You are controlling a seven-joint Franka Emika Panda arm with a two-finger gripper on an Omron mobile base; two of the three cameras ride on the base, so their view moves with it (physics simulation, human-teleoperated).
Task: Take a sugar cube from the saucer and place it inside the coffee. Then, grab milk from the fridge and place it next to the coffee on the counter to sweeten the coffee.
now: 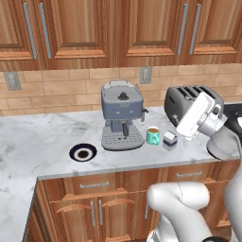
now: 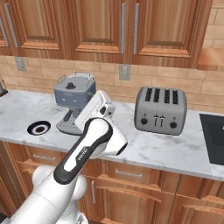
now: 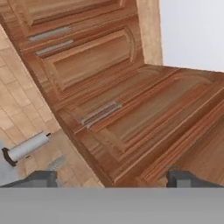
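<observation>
Milk [image 1: 170, 138] sits upright on the bench [image 1: 42, 137], just right of the coffee [image 1: 152, 135], which is right of the espresso machine [image 1: 122, 116]. Saucer [image 1: 83, 152] lies left of the machine; cube on it prob. too small to tell. End effector [image 3: 112, 178] wide open, empty, pointing at upper cabinets [image 3: 113, 100].

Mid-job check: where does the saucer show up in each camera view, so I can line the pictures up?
Left base view: the saucer lies on the counter, lower left of centre, left of the espresso machine.
Right base view: the saucer sits at the left edge, left of the espresso machine.
Hand view: looks at wall cabinets; no saucer there.
Shared landmark: the espresso machine.
</observation>
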